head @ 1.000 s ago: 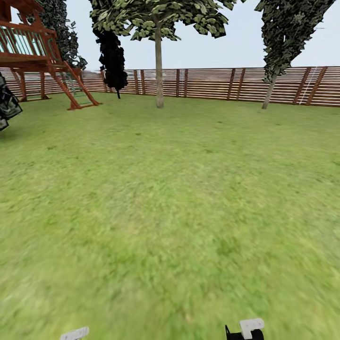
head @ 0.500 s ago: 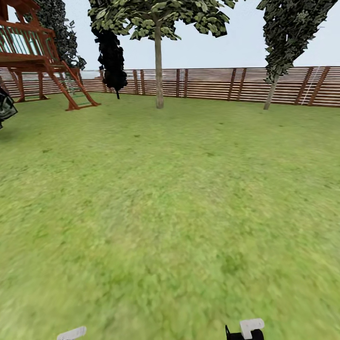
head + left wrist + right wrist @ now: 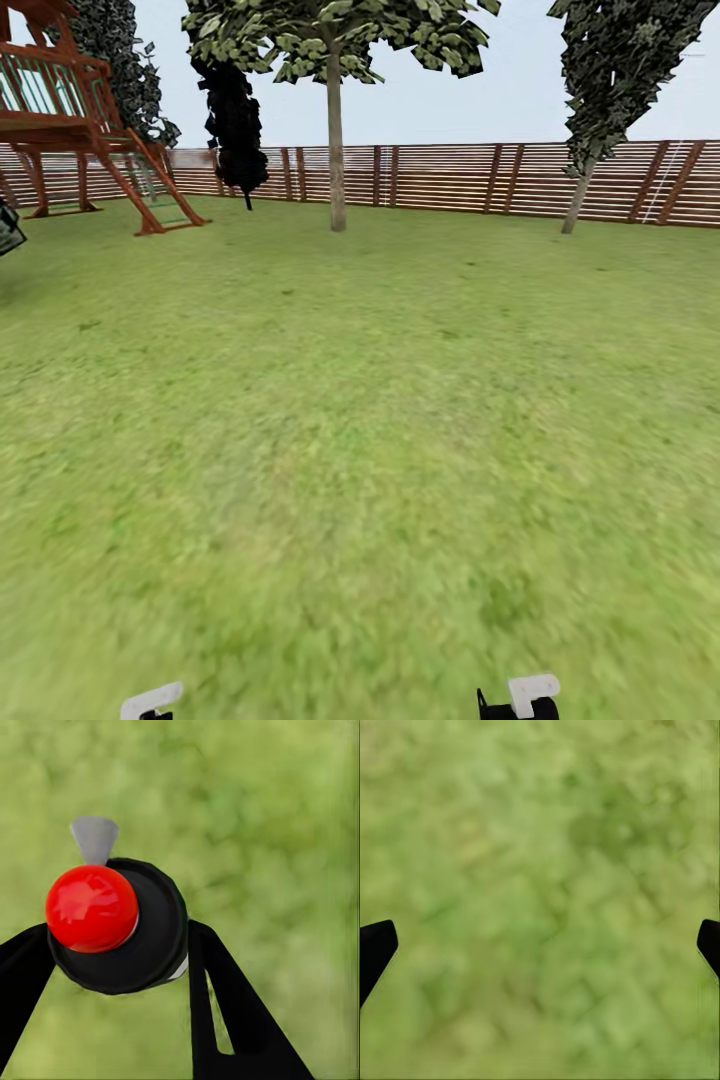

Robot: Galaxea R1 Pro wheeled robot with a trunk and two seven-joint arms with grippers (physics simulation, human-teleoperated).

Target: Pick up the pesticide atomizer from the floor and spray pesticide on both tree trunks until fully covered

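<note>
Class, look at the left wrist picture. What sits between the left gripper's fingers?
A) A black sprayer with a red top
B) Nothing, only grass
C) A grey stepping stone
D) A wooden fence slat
A: the left gripper is closed around the pesticide atomizer, black with a red top, above blurred grass.

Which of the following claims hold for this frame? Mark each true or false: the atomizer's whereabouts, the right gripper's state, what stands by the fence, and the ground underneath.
1. The left gripper holds the pesticide atomizer. True.
2. The right gripper is shut on a tool. False: its fingers stand wide apart with only lawn between them.
3. A pale-trunked tree stands ahead near the wooden fence. True.
4. The play tower stands at the far right of the head view. False: it is at the far left.
5. The atomizer lies on the grass. False: it sits between the left gripper's fingers.
</note>
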